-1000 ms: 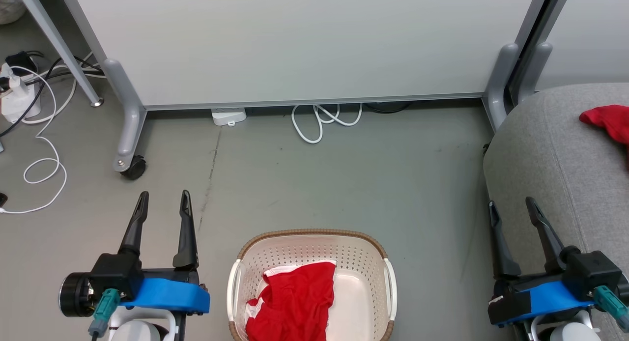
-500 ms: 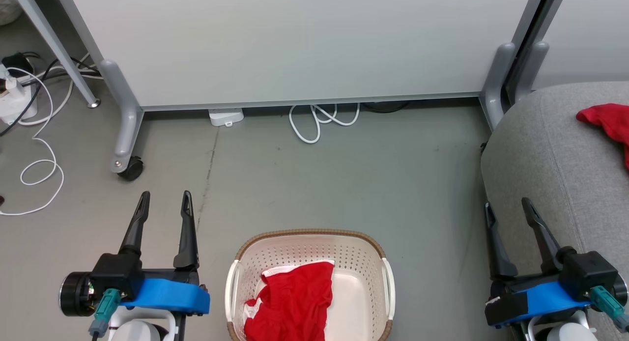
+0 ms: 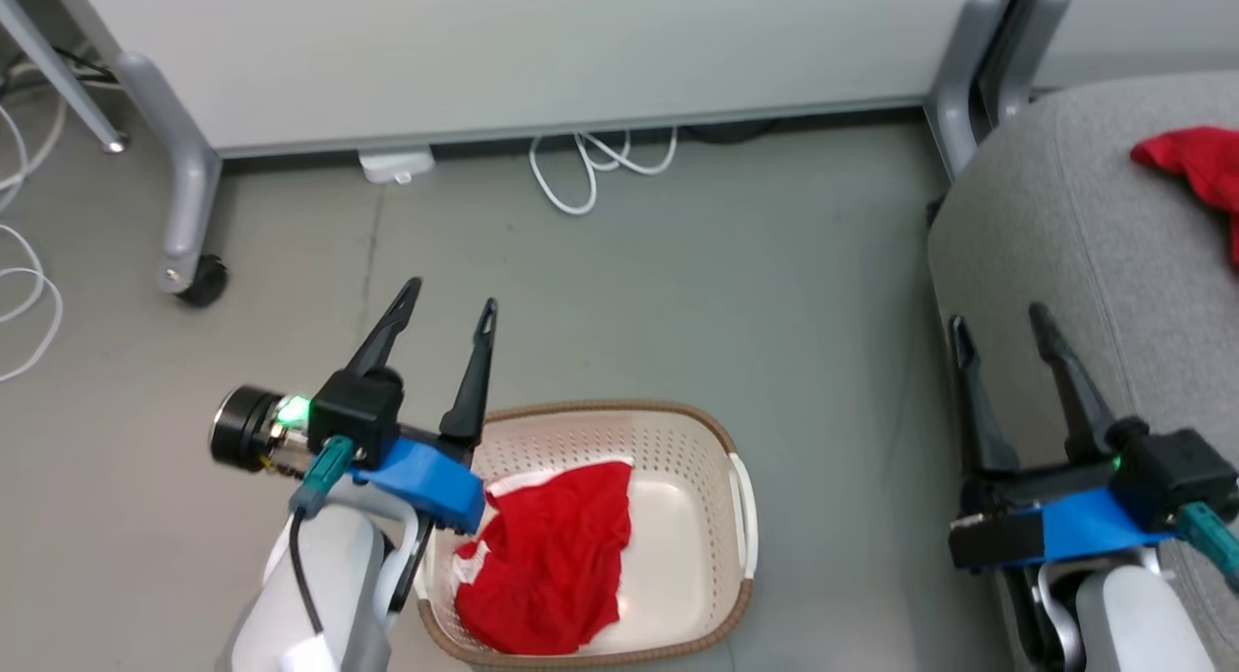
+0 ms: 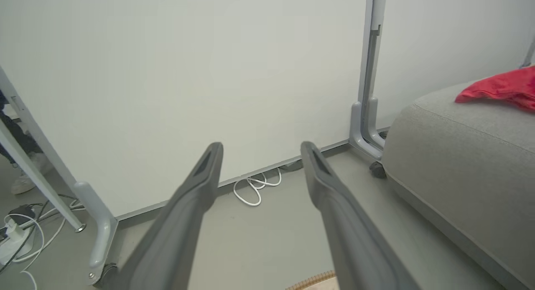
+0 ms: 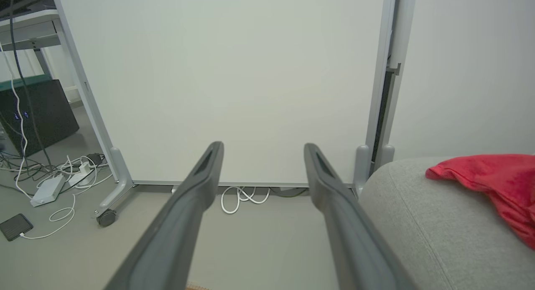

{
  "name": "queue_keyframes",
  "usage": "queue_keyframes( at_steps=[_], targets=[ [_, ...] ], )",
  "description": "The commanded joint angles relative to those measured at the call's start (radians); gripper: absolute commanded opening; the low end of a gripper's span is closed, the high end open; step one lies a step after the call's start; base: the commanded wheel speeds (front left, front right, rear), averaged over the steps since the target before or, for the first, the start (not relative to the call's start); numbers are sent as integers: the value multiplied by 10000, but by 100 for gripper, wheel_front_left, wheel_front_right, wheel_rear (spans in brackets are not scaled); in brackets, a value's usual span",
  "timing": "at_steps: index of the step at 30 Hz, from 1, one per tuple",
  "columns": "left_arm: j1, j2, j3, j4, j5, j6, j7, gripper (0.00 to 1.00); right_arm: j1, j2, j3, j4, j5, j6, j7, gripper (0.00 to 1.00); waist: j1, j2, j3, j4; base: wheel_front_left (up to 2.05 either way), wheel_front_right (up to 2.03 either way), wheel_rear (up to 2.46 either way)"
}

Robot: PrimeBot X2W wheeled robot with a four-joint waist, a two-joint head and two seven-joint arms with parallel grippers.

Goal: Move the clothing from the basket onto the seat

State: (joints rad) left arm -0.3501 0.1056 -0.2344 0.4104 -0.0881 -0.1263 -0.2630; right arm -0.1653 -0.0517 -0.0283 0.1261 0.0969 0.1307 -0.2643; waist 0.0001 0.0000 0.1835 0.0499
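Closest in, at the bottom centre of the head view, the basket (image 3: 678,422) sits on the grey floor (image 3: 736,285). One red piece of the clothing (image 3: 557,556), edged in white, lies crumpled in its left half; the right half of the basket's bottom is bare.

The left gripper (image 3: 453,294) hangs over the basket's left rim, at lower left of centre, with its blue wrist block covering part of that rim. Its two dark fingers point up the frame and stand wide apart with nothing between them, well clear of the red cloth. The left wrist view shows the same wide gap, with pale panel and floor seen through it.

At lower right, the right gripper (image 3: 997,316) is just as widely spread and empty. Its fingers run alongside the near edge of the seat (image 3: 1065,217); I cannot tell if they brush the fabric.

Further up the right edge, a second red piece (image 3: 1191,159) lies on top of the seat, well apart from both grippers.

Farthest back, across the top, a pale partition panel (image 3: 532,52) stands on grey legs, with a coiled white cable (image 3: 581,173) on the floor at its foot.
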Motion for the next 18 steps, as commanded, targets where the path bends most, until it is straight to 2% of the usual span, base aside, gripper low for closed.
queue_keyframes(
  at_steps=[1,11,18],
  targets=[
    [-424,156,-296,314,-93,-45,-25,100,-229,10,-16,-110,28,1,-4,100,-1,0,503,-363,0,0,0],
    [-2761,869,-2994,3163,-975,-42,-26,100,-1243,17,82,-735,165,1,-3,100,-1,0,2545,-1317,0,0,0],
    [-4130,985,-5082,5091,-1756,-43,273,100,-1955,20,106,-1015,296,1,-4,100,-1,0,3892,-1733,0,0,0]
  ],
)
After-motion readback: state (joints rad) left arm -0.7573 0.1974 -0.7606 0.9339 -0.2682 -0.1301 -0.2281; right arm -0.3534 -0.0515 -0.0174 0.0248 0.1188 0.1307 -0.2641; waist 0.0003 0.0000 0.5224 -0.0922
